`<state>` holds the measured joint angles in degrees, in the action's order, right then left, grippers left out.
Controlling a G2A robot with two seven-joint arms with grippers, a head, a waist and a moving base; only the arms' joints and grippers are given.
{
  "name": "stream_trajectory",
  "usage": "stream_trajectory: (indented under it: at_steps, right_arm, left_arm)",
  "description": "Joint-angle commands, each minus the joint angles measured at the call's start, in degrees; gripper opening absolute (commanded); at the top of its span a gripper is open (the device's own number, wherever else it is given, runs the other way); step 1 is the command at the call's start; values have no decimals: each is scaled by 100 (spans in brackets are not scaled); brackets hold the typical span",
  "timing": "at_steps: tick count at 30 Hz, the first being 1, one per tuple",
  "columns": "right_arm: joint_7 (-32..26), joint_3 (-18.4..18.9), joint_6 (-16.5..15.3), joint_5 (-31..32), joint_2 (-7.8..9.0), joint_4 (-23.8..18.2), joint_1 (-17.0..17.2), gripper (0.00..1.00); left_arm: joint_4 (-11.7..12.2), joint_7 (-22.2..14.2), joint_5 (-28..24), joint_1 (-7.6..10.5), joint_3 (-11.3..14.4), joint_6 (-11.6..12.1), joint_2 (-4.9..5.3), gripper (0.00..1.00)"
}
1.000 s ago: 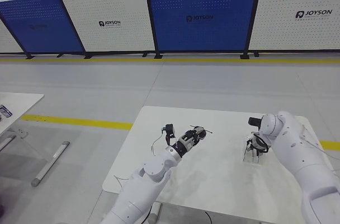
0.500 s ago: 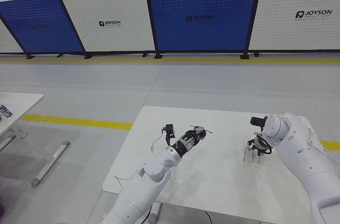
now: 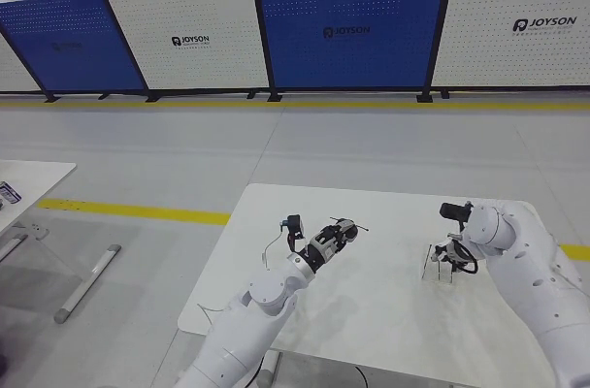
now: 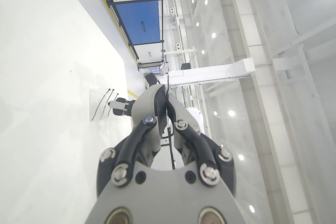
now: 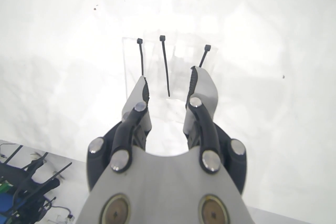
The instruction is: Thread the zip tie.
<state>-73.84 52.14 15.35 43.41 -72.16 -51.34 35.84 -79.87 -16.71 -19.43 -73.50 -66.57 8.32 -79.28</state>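
Since a second ago, a slight drift of the right arm toward the right edge of the counter; no shift on the left side.

Right hand poised at a clear holder near the counter's right side, pointing down at it, fingers spread wide and gripping nothing.

Left hand raised over the counter's middle, well apart from the holder. Clamped tight on a black zip tie, with the strap poking out past the fingertips and trailing back between the fingers.

On the holder, three spare black ties side by side, heads pointing away from the right hand:
- outer tie, running down to one fingertip
- middle tie, in line with the gap between the fingers
- slanted tie, partly hidden behind the other fingertip
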Motion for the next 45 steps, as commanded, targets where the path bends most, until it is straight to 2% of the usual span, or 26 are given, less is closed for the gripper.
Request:
stream_trajectory:
  at_steps: [1, 10, 13, 14, 15, 16, 17, 29, 30, 31, 33, 34, 36, 38, 40, 42, 45]
  right_arm:
    - [16, 167, -3, 21, 81, -315, 188, 38]
    - [587, 1358, -217, 258, 547, -2479, 1684, 47]
    - [911, 1682, -443, 197, 630, -2939, 2090, 49]
    - [1057, 1801, -603, 155, 661, -3151, 2272, 59]
    - [1123, 1890, -736, 125, 685, -3273, 2397, 91]
    - [1121, 1965, -936, 84, 710, -3374, 2502, 100]
    - [1067, 2087, -1148, -3, 742, -3433, 2590, 100]
    - [1038, 2110, -1197, -21, 750, -3438, 2605, 100]
    - [1059, 2119, -1397, -123, 753, -3475, 2612, 100]
    - [1028, 2265, -2010, -566, 777, -3529, 2613, 100]
    - [904, 2615, -2871, -1082, 847, -3478, 2617, 100]
    - [872, 2838, -3195, -1247, 893, -3478, 2618, 100]
    - [727, 2945, -3483, -1364, 935, -3525, 2600, 100]
    - [601, 2801, -3483, -1230, 954, -3542, 2440, 100]
    - [470, 2551, -3483, -1243, 949, -3342, 2196, 100]
    - [307, 2190, -3483, -1311, 915, -2862, 1804, 100]
    - [380, 1688, -3199, -1230, 799, -1975, 1228, 100]
  left_arm:
    - [0, 0, 0, 0, 0, 0, 0, 0]
    - [0, 0, 0, 0, 0, 0, 0, 0]
    - [0, 0, 0, 0, 0, 0, 0, 0]
    - [0, 0, 0, 0, 0, 0, 0, 0]
    - [0, 0, 0, 0, 0, 0, 0, 0]
    - [0, 0, 0, 0, 0, 0, 0, 0]
    - [0, 0, 0, 0, 0, 0, 0, 0]
    - [0, 0, 0, 0, 0, 0, 0, 0]
    - [0, 0, 0, 0, 0, 0, 0, 0]
    - [0, 0, 0, 0, 0, 0, 0, 0]
    - [0, 0, 0, 0, 0, 0, 0, 0]
    - [0, 0, 0, 0, 0, 0, 0, 0]
    - [0, 0, 0, 0, 0, 0, 0, 0]
    - [0, 0, 0, 0, 0, 0, 0, 0]
    - [0, 0, 0, 0, 0, 0, 0, 0]
    - [0, 0, 0, 0, 0, 0, 0, 0]
    - [0, 0, 0, 0, 0, 0, 0, 0]
